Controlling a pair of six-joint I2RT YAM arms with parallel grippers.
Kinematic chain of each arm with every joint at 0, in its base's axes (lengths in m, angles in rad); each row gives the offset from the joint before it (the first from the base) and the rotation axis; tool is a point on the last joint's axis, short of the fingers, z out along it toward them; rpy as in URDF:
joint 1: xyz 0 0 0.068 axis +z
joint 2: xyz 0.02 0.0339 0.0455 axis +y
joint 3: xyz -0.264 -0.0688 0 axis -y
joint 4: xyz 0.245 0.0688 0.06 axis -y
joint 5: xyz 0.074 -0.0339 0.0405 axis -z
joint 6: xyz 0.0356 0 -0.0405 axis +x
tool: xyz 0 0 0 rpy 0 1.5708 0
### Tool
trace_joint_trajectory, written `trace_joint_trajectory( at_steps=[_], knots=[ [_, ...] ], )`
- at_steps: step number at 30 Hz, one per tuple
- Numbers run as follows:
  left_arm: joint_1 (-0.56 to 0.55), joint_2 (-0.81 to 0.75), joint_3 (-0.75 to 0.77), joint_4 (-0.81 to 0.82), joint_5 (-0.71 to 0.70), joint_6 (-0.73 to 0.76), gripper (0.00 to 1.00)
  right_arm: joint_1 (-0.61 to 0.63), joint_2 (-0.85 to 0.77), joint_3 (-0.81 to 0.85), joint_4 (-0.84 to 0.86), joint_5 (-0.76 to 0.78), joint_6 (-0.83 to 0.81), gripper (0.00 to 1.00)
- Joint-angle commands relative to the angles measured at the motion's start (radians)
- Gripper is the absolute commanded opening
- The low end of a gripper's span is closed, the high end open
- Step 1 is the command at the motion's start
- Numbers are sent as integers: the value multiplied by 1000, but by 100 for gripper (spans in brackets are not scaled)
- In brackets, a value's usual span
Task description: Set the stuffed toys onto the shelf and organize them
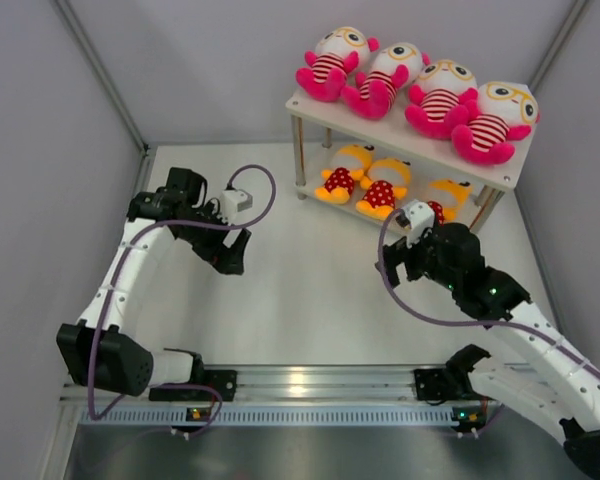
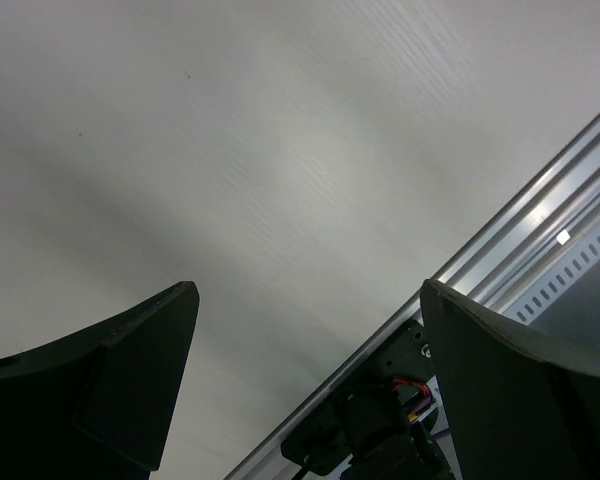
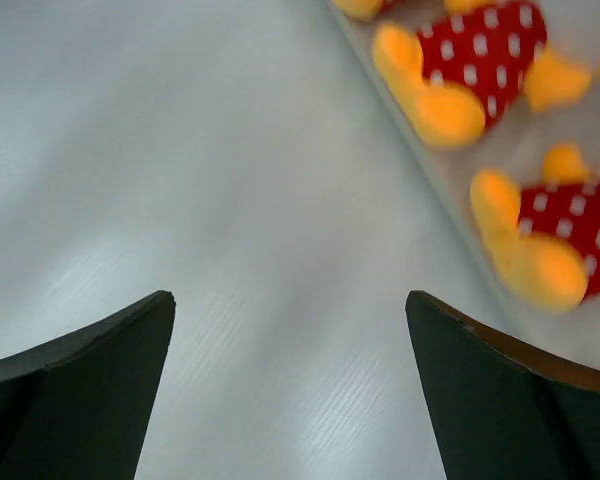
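Observation:
The shelf (image 1: pixel 405 142) stands at the back right. Several pink stuffed toys with striped bodies sit in a row on its top board, from the leftmost (image 1: pixel 330 65) to the rightmost (image 1: pixel 492 125). Three orange-yellow toys sit on the lower board: left (image 1: pixel 342 175), middle (image 1: pixel 383 188), right (image 1: pixel 448 198), the last partly hidden by my right arm. Two of them show in the right wrist view (image 3: pixel 460 70) (image 3: pixel 565 240). My right gripper (image 1: pixel 392 265) (image 3: pixel 290 310) is open and empty over the table in front of the shelf. My left gripper (image 1: pixel 230 262) (image 2: pixel 310 300) is open and empty at the left.
Grey walls enclose the white table on the left, back and right. The shelf's thin metal legs (image 1: pixel 300 160) stand on the table. An aluminium rail (image 1: pixel 310 385) (image 2: pixel 540 215) with the arm bases runs along the near edge. Purple cables loop off both arms.

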State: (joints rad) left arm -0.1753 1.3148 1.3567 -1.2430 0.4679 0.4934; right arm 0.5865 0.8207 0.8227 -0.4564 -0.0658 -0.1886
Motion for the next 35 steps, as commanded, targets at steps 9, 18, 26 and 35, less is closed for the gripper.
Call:
trace_joint_trajectory(
  at_steps=[9, 18, 26, 35],
  knots=[
    [45, -17, -246, 373, -408, -217, 98, 6, -175, -299, -379, 354, 1097, 99],
    [158, -100, -529, 576, -525, -246, 98, 6, -221, -376, -320, 472, 1163, 99],
    [168, -103, -564, 625, -577, -254, 98, 6, -291, -421, -297, 486, 1158, 99],
    [168, -112, -571, 622, -557, -242, 98, 6, -331, -444, -286, 491, 1164, 99]
  ],
)
